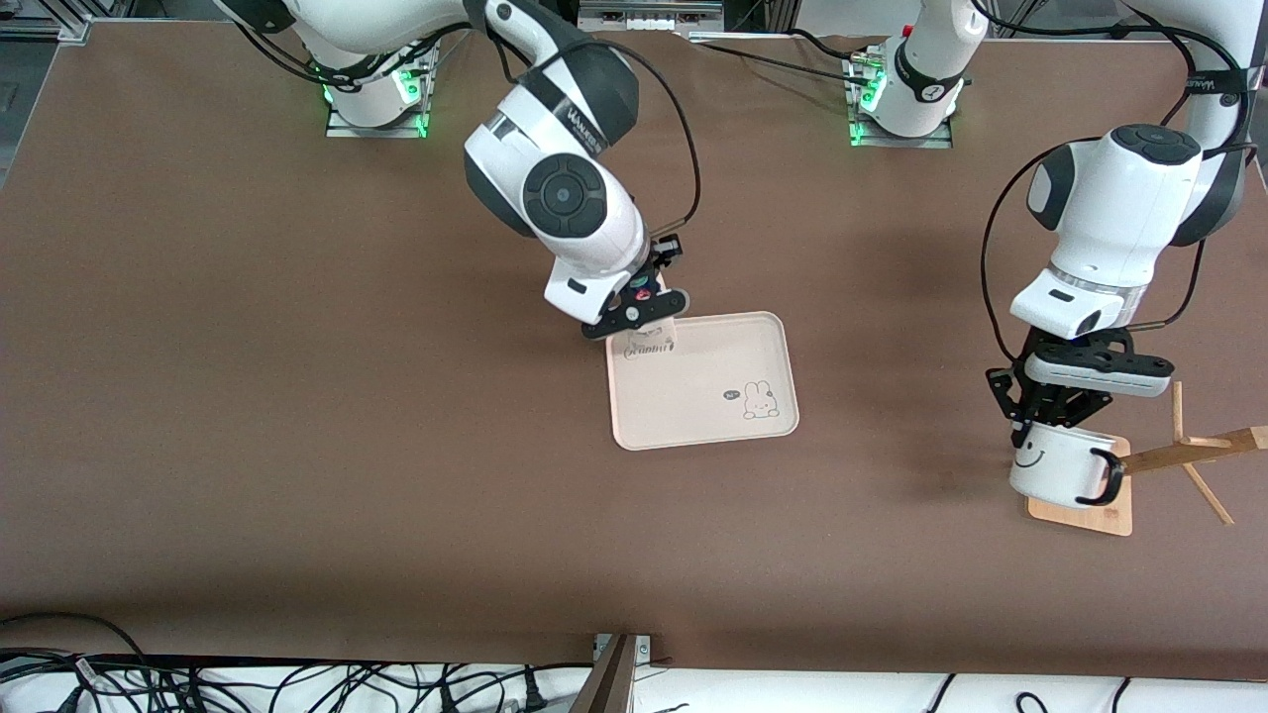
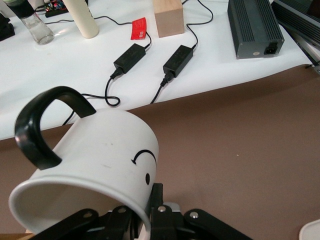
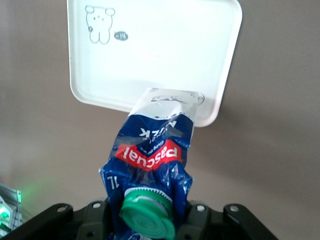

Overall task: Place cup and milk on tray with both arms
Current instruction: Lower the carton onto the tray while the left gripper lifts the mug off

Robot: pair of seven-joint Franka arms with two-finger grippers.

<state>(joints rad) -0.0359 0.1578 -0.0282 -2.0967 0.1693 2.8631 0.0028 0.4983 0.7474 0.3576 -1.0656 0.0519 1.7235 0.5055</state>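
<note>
Brown counter (image 1: 297, 396): my right end effector (image 1: 644, 315) grips the milk (image 1: 651, 335) over the tray's (image 1: 693, 436) upper-left corner; left end effector (image 1: 1045, 416), lower right, clamps the cup (image 1: 1055, 465).

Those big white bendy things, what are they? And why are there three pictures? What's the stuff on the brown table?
They are two robot arms, each ending in a black pincher called a gripper. The big picture looks down at the brown table from a high camera facing the robots. The other two come from little cameras on the arms' wrists, so each shows what that arm is carrying.

The right gripper is shut on a blue and white milk carton with a green cap, holding it over a corner of the cream tray with the little rabbit drawing.

The left gripper is shut on the rim of a white cup with a smiley face, holding it over a wooden rack at the left arm's end of the table.
</note>
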